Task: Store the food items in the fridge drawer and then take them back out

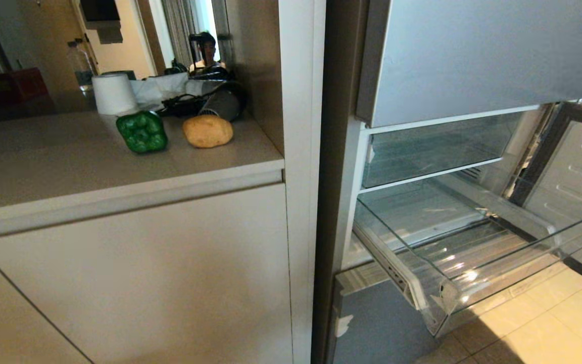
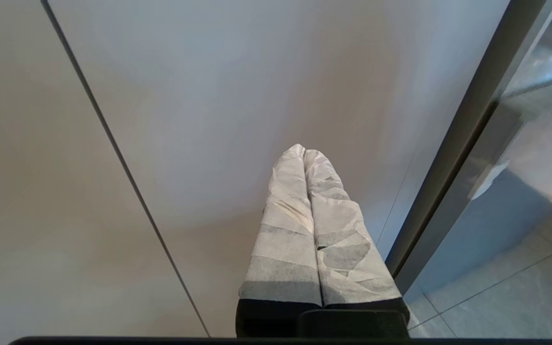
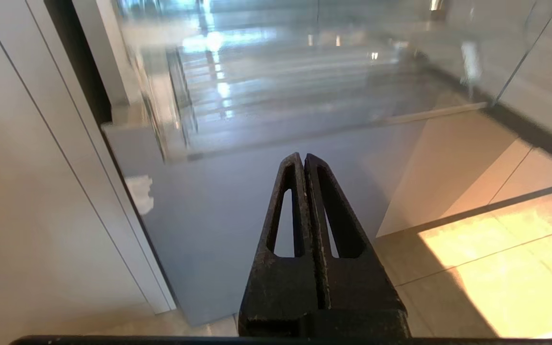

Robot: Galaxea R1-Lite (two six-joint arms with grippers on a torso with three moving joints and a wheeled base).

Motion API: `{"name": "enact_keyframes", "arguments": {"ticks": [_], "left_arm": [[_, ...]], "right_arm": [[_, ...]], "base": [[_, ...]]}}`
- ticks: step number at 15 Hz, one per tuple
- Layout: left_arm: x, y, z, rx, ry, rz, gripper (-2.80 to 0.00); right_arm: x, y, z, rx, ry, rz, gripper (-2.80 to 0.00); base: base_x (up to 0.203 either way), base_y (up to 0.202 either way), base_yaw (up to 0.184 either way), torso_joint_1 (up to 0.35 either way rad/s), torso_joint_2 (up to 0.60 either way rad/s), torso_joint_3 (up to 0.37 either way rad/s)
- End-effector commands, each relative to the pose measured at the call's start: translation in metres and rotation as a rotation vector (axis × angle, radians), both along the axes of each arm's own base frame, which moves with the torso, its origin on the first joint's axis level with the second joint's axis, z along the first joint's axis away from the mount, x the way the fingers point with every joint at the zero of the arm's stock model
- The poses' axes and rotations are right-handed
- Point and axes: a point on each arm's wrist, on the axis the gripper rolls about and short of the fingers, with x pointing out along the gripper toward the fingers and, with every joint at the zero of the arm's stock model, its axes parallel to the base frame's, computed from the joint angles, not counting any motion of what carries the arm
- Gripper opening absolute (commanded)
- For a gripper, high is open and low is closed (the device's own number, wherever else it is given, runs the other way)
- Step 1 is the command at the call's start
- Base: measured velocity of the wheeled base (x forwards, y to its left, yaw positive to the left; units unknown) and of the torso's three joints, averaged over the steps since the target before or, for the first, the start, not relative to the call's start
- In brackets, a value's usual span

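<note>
Pepper (image 1: 142, 131) and potato (image 1: 207, 131) sit side by side, apart, on the counter (image 1: 68, 162), toward its back right corner, the potato nearer the right edge. A paper roll (image 1: 113, 93) stands just behind the pepper. Right of the counter the fridge drawer (image 1: 473, 263) is pulled out, nothing in it. Left gripper (image 2: 304, 152), its fingers wrapped in pale tape, is closed on nothing before a cabinet door (image 2: 209, 96). Right gripper (image 3: 303, 159) is likewise pressed shut and empty, low near the drawer's underside.
</note>
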Motion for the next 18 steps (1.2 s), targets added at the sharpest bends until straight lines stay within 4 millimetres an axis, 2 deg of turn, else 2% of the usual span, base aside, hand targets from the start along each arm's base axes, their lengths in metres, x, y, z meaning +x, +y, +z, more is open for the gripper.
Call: {"name": "enact_keyframes", "arguments": {"ticks": [1, 12, 18], "left_arm": [[0.0000, 0.0000, 0.0000, 0.000, 0.000, 0.001, -2.80], [0.0000, 0.0000, 0.0000, 0.000, 0.000, 0.001, -2.80], [0.0001, 0.0000, 0.0000, 0.000, 0.001, 0.001, -2.80]], "right_arm": [[0.0001, 0.0000, 0.0001, 0.003, 0.001, 0.000, -2.80], [0.0002, -0.0001, 0.0001, 0.028, 0.002, -0.005, -2.80], [0.0001, -0.0001, -0.0001, 0.027, 0.003, -0.005, -2.80]], "base": [[0.000, 0.000, 0.000, 0.253, -0.62, -0.367], [0.000, 0.000, 0.000, 0.164, -0.39, -0.222], [0.000, 0.000, 0.000, 0.006, -0.01, -0.007]]}}
